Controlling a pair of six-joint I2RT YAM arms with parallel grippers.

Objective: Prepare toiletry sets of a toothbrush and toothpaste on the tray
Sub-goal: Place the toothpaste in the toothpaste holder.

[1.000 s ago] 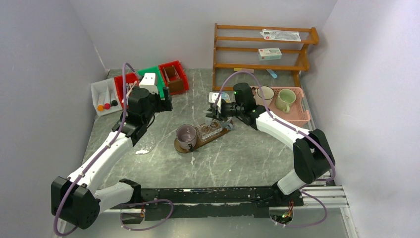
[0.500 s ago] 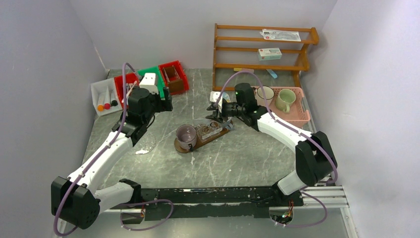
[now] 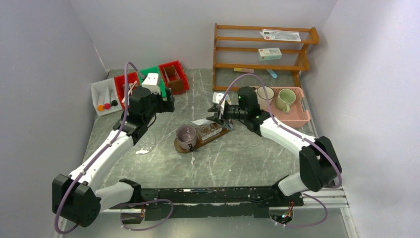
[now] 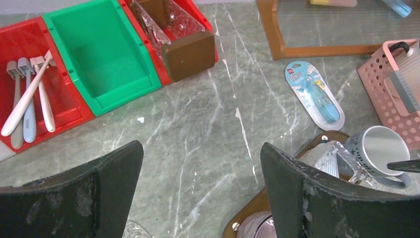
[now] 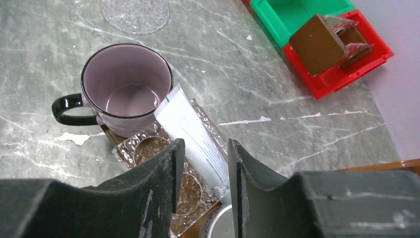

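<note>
Right end effector over one tube beside one mug.

Lilac mug, black handle; white tube, green print; grey white-veined table; green bin.

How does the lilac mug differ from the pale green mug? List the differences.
The lilac ceramic mug has a black handle and stands on the dark wooden tray. The pale green mug shows no black and stands in the pink perforated basket. Both are upright.
</note>
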